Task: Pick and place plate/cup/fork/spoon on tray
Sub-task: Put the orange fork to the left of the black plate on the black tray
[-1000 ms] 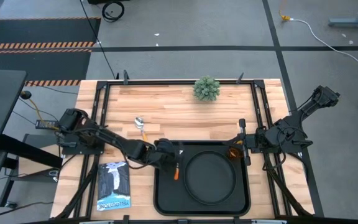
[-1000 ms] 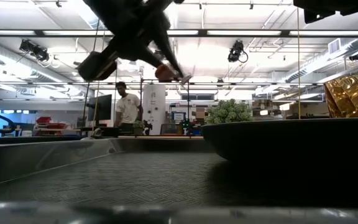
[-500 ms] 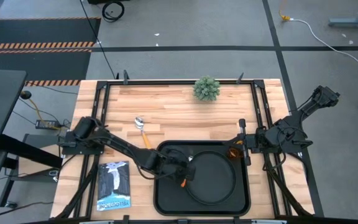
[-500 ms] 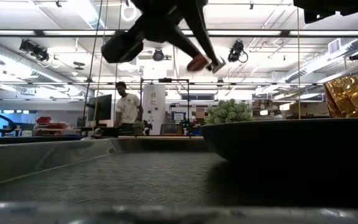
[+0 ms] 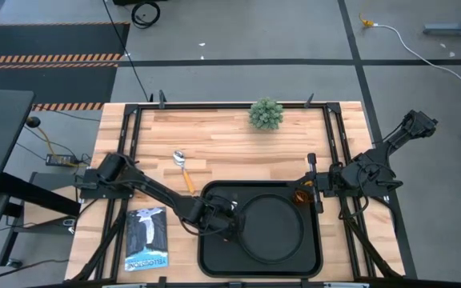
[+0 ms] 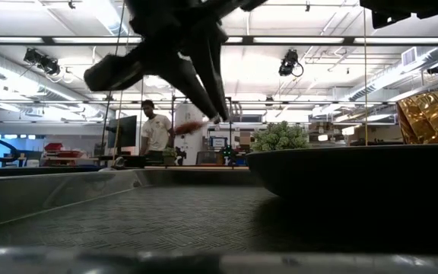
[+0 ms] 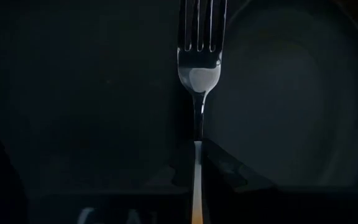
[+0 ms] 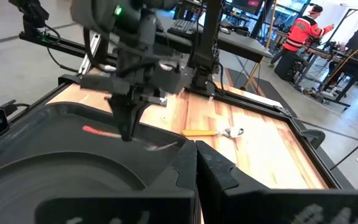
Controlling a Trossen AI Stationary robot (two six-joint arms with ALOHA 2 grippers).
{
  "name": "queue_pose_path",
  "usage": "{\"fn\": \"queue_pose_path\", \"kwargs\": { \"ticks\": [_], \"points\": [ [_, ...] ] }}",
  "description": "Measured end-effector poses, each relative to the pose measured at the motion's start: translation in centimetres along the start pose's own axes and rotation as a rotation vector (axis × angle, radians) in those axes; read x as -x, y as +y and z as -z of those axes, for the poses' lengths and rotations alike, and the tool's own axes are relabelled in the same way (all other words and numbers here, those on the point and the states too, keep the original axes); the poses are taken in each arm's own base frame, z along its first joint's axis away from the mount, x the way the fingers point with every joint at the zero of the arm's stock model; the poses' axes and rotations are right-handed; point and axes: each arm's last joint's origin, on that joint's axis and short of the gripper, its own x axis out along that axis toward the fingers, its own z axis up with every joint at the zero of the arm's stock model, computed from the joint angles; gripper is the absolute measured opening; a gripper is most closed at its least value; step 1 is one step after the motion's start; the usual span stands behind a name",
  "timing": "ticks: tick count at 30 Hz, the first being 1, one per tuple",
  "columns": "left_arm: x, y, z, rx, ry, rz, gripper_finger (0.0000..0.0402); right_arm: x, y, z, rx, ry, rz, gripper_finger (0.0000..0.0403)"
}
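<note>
1. Three of four items are on or over the tray [image 5: 208,256]: plate [image 5: 272,227] sits in its middle-right, cup [image 5: 301,194] at its upper-right corner, fork [image 7: 198,74] held over its left strip. The spoon [image 5: 184,169] lies on the counter [image 5: 230,132], upper left of the tray, well apart.
2. Left gripper [image 5: 224,226] hangs low over the tray's left part, just beside the plate's rim. Fingers [image 7: 225,168] pinch the fork by its handle, tines pointing away from the wrist. Likely chosen so the fork lands in the free strip, not on the plate.
3. Low view: the fork sits above the tray floor, not yet down.
4. Right gripper [image 8: 194,163] waits at the tray's right edge near the cup; fingers look pressed together, nothing between them.
5. Judgement: fork placement nearly done; spoon remains.
6. Plant [image 5: 266,113] at top centre and booklet [image 5: 146,238] at lower left are uninvolved.
</note>
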Motion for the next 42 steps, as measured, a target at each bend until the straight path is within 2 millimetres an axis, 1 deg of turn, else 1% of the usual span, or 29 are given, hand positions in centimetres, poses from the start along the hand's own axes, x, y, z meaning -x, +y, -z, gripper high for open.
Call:
{"fn": "queue_pose_path", "kwargs": {
  "ticks": [2, 4, 9, 18, 24, 35, 39, 42],
  "points": [
    [-0.4, 0.2, 0.5, 0.005, 0.022, -0.014, 0.0023, 0.0, 0.0, 0.0, 0.0, 0.0, 0.0, 0.0006],
    [-1.1, 0.1, 0.9, 0.019, 0.045, 0.001, 0.0023, 0.0, 0.0, 0.0, 0.0, 0.0, 0.0, 0.0006],
    [-2.6, 0.4, 2.0, 0.021, 0.083, -0.02, 0.0023, 0.0, 0.0, 0.0, 0.0, 0.001, 0.0, 0.0006],
    [-2.6, 1.0, 2.7, 0.043, 0.081, -0.068, 0.0023, 0.0, 0.0, 0.0, -0.001, 0.0, 0.001, 0.0006],
    [-2.6, 1.1, 2.6, 0.063, 0.077, -0.079, 0.0026, 0.0, 0.0, 0.0, -0.001, -0.001, 0.0, 0.0006],
    [-2.6, 1.1, 2.6, 0.064, 0.078, -0.08, 0.0091, 0.0, 0.0, 0.0, -0.001, 0.0, 0.001, 0.0006],
    [-2.6, 1.1, 2.5, 0.041, 0.09, -0.079, 0.0099, 0.0, 0.0, 0.0, -0.001, 0.0, 0.0, 0.0006],
    [-2.5, 1.0, 2.3, -0.011, 0.173, -0.079, 0.0099, 0.0, 0.0, 0.0, -0.001, 0.0, 0.001, 0.0006]
  ]
}}
